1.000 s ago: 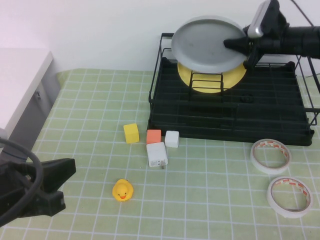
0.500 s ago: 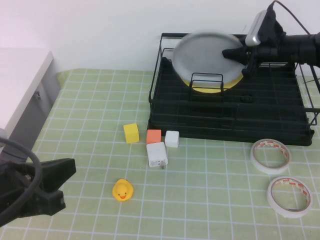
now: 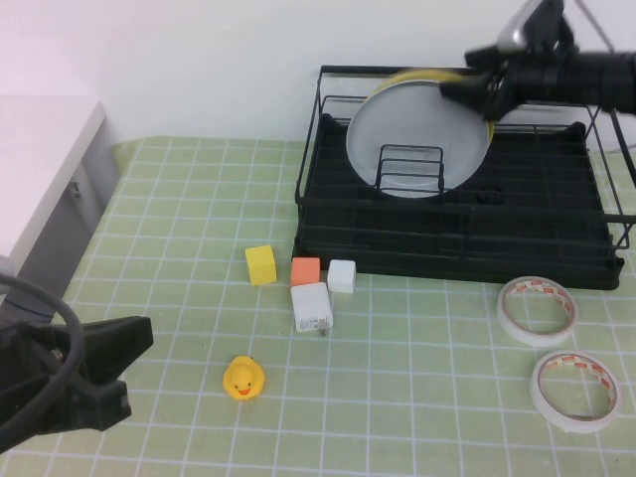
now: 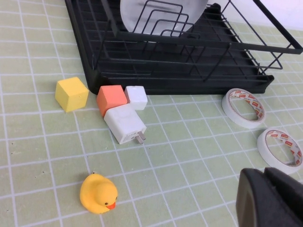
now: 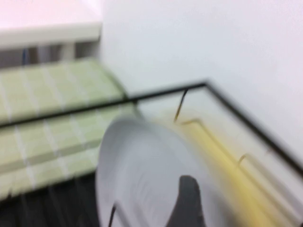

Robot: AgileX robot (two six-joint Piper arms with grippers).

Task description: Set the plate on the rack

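The pale grey-blue plate (image 3: 417, 134) stands almost upright in the black wire rack (image 3: 556, 248), behind small divider loops and just in front of the yellow plate (image 3: 422, 72), of which only a top sliver shows. My right gripper (image 3: 475, 87) is at the plate's upper right rim, wide open. In the right wrist view one finger (image 5: 187, 203) lies across the plate's face (image 5: 142, 175), with the yellow plate (image 5: 222, 161) behind. My left gripper (image 3: 104, 363) is shut and empty, high over the mat at the near left. It also shows in the left wrist view (image 4: 270, 198).
In front of the rack lie a yellow cube (image 3: 260, 264), an orange cube (image 3: 306, 270), a white cube (image 3: 342, 275) and a white charger (image 3: 312, 307). A rubber duck (image 3: 243, 379) sits nearer. Two tape rolls (image 3: 538, 309) (image 3: 573, 390) lie at the right. A white cabinet (image 3: 40, 159) stands left.
My right gripper has tipped the grey plate from nearly flat above the rack to almost upright and lowered it in front of the yellow plate. The left arm has not moved.
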